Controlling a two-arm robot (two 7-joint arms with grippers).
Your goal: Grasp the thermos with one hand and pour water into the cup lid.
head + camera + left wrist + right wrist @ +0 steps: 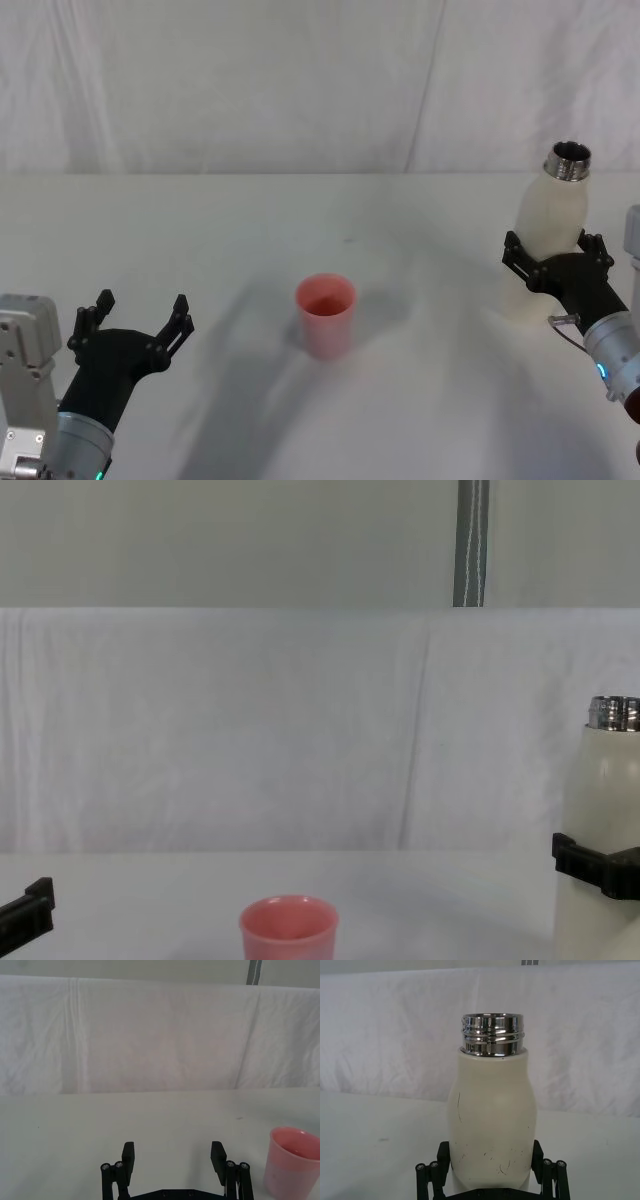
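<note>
Thermos (553,228) upright in right tool (556,258), cup lid (325,315) well apart.

Right end effector (555,258) clamped mid-height; left end effector (140,318) spread, hovering low.

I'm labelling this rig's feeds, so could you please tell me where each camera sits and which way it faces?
Head: high, looking down at the table; both arms, cup lid, thermos.
Chest: low, looking across the table; claw tips at both edges.
Left wrist: behind the open left claw, facing the backdrop.
Right wrist: behind the right claw, whose jaws flank the thermos.
Shared: head, chest and left wrist all show the cup lid.
</note>
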